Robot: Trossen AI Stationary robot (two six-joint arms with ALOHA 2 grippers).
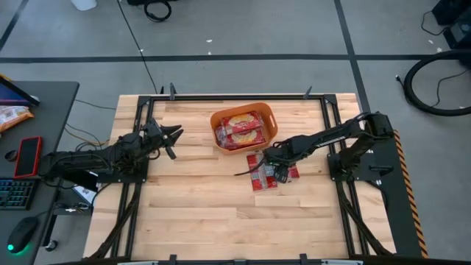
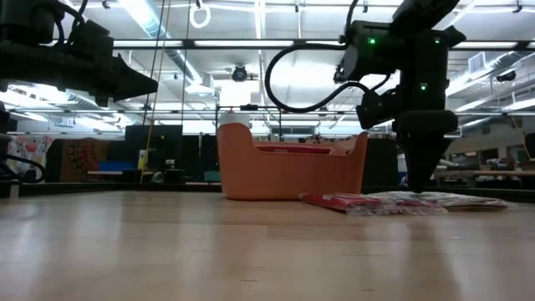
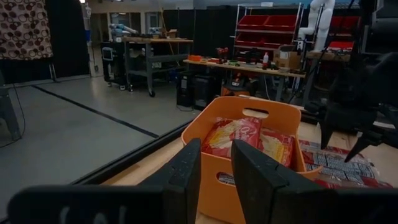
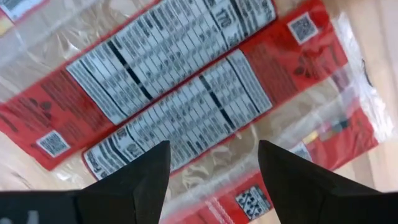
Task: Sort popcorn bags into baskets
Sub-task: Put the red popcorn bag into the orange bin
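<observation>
Waiting at the table's left, the left gripper (image 1: 174,138) hangs above the wood, fingers nearly closed on nothing. Right of it sits the orange basket (image 1: 268,118), a smooth rounded tub already holding popcorn bags (image 1: 239,129). Farther right and nearer, the right gripper (image 1: 274,168) spreads wide over loose packets (image 4: 186,112): flat, slick and crinkly. Lowering squarely and pinching one edge should lift a single packet.

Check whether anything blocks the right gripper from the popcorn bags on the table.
Nothing visible does. The right gripper hangs open directly over the popcorn bags, with only air between its fingers and the wrappers.
</observation>
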